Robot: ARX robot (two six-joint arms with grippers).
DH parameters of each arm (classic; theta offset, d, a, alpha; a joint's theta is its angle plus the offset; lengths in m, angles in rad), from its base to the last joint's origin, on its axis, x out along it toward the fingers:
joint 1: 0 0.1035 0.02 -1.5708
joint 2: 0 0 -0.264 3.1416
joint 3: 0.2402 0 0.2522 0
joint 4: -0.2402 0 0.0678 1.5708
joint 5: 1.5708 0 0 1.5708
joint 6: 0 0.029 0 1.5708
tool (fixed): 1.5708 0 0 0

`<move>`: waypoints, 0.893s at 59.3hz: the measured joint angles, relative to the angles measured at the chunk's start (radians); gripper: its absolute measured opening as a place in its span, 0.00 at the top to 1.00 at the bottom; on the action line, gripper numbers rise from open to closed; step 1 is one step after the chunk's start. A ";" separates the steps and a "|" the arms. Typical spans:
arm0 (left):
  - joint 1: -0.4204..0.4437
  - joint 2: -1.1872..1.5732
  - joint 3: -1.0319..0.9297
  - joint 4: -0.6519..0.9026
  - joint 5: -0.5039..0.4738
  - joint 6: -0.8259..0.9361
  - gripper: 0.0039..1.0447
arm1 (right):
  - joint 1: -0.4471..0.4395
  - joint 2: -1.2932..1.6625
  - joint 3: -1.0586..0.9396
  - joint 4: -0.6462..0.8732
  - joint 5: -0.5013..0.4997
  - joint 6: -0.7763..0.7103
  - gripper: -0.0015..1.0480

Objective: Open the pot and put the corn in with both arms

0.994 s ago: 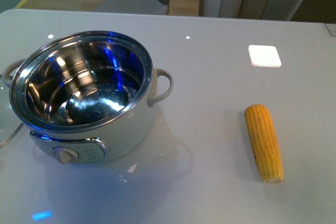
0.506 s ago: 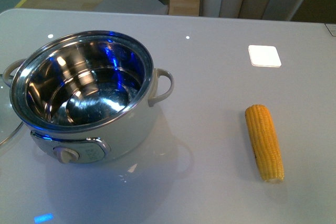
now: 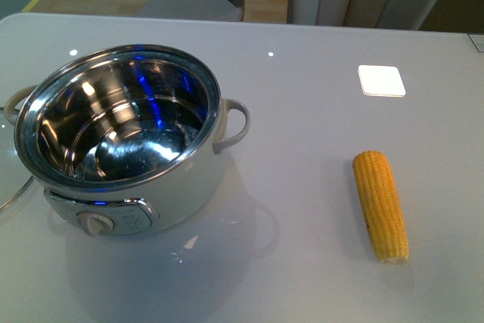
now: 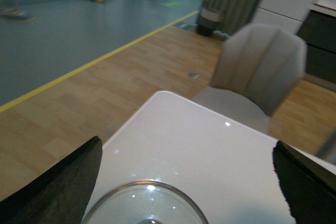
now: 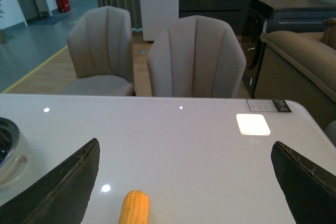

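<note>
- The large white electric pot with steel interior (image 3: 121,138) stands uncovered and empty on the pale grey surface (image 3: 302,111).
- The husked yellow corn cob (image 3: 380,205) lies flat, well apart to the pot's right.
- The left tool (image 4: 186,141) is spread wide and empty above the round glass lid (image 4: 142,203).
- The right tool (image 5: 185,142) is spread and empty above the cob.

We see the glass lid (image 3: 9,184) cut by the front view's left edge; the corn (image 5: 135,208) and pot (image 5: 9,149) clipped in right wrist view.
</note>
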 joint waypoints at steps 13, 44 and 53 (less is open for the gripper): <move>-0.185 -0.468 -0.203 -0.225 -0.106 0.091 0.56 | 0.000 0.000 0.000 0.000 0.000 0.000 0.08; -0.478 -0.837 -0.326 -0.446 -0.394 0.103 0.97 | 0.000 0.000 0.000 0.000 -0.001 0.000 0.08; -0.526 -0.927 -0.326 -0.526 -0.442 0.103 0.97 | 0.000 0.000 0.000 0.000 -0.001 0.000 0.08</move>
